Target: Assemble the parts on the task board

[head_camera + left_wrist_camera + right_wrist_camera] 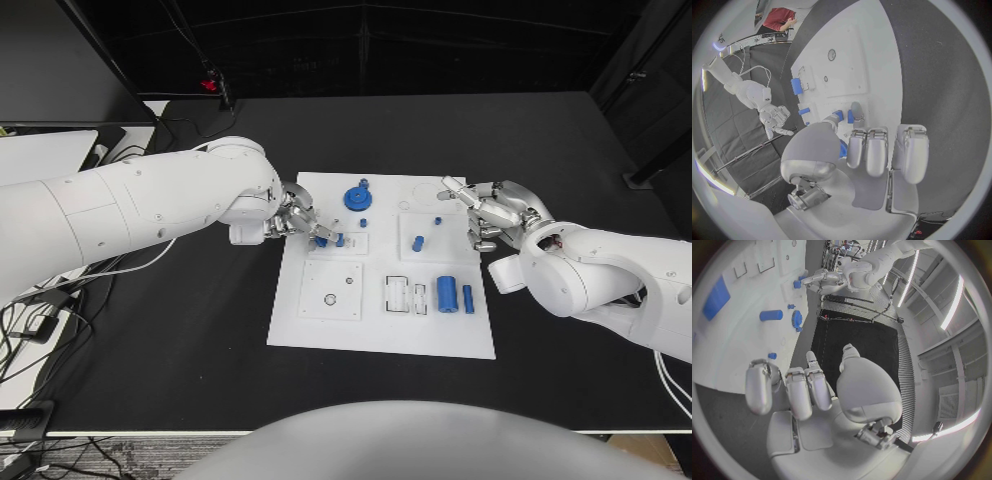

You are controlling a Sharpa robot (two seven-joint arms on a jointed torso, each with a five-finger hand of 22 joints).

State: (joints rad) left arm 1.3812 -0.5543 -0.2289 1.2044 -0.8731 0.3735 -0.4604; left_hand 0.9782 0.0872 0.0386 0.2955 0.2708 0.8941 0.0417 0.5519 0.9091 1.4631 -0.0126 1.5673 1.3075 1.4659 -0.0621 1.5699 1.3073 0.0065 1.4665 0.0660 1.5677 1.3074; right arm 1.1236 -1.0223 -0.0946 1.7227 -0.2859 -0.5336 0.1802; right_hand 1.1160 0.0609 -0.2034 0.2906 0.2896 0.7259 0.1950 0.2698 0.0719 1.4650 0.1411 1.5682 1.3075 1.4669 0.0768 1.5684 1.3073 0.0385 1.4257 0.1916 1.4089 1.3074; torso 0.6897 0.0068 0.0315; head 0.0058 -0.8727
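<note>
White board: task board point(378, 335) lies on black worktop point(173, 360).
Left hand point(299, 224): fingers pinch a small blue part point(320, 241), at fingertips, for seating.
Right hand point(498, 215): released, beside board's edge.

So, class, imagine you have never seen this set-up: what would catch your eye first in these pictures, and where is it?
First, the flat white rectangular task board in the middle of the black table, dotted with small blue plastic parts, such as the round blue gear-like piece near its far edge. Then the two silver robot hands: the left robot hand with its fingertips at small blue pieces at the board's left side, and the right robot hand over the far right corner.
</note>
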